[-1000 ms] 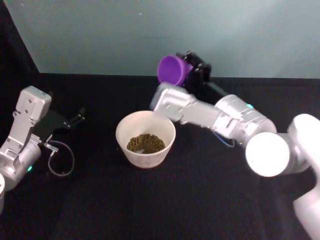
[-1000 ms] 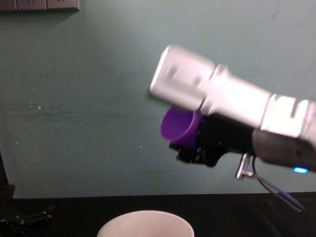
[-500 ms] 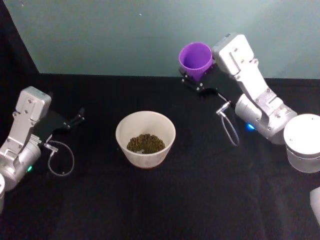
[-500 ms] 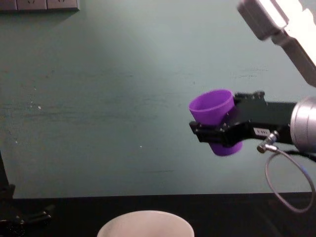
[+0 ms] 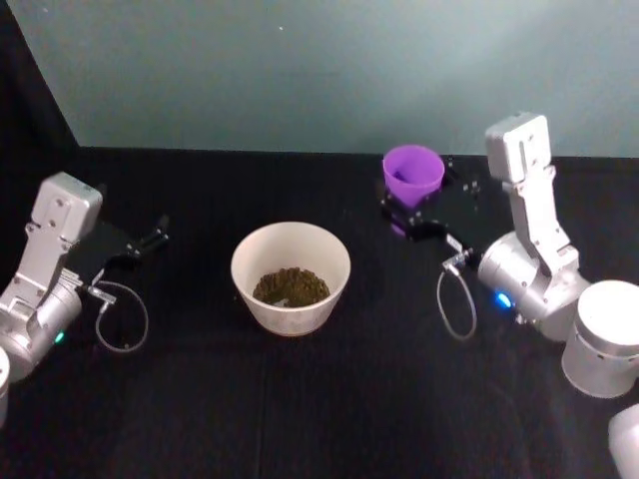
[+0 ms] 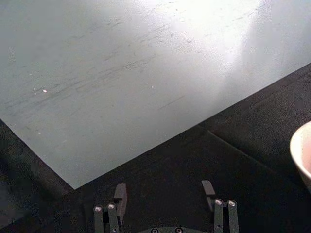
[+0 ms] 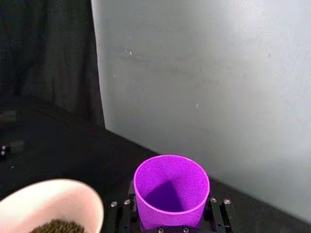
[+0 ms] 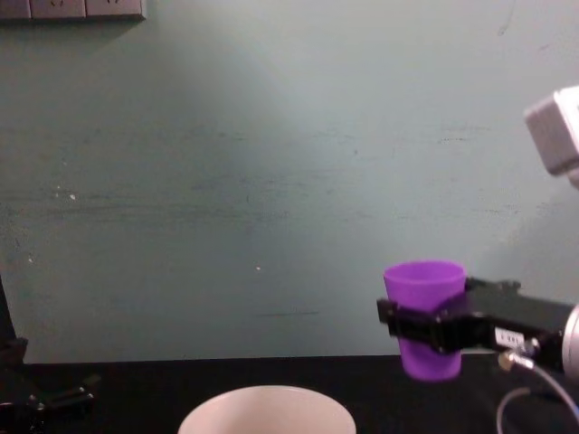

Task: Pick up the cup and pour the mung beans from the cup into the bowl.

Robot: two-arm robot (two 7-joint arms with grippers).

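Note:
My right gripper is shut on the purple cup, which stands upright to the right of the bowl and farther back. The cup hangs low, close to the table. Seen from above in the right wrist view, the cup looks empty, with my right gripper clamped around it. The cream bowl stands mid-table with mung beans in its bottom; its rim and its edge also show. My left gripper rests open at the far left, its fingers apart over the black cloth.
A black cloth covers the table and a pale green wall stands behind it. A cable loop lies by the left arm, another cable hangs off the right arm. A white cylinder of the right arm sits at the right edge.
The right arm has swung the cup from a tilted pose behind the bowl to the right, turned it upright and lowered it toward the table. The left arm has not moved.

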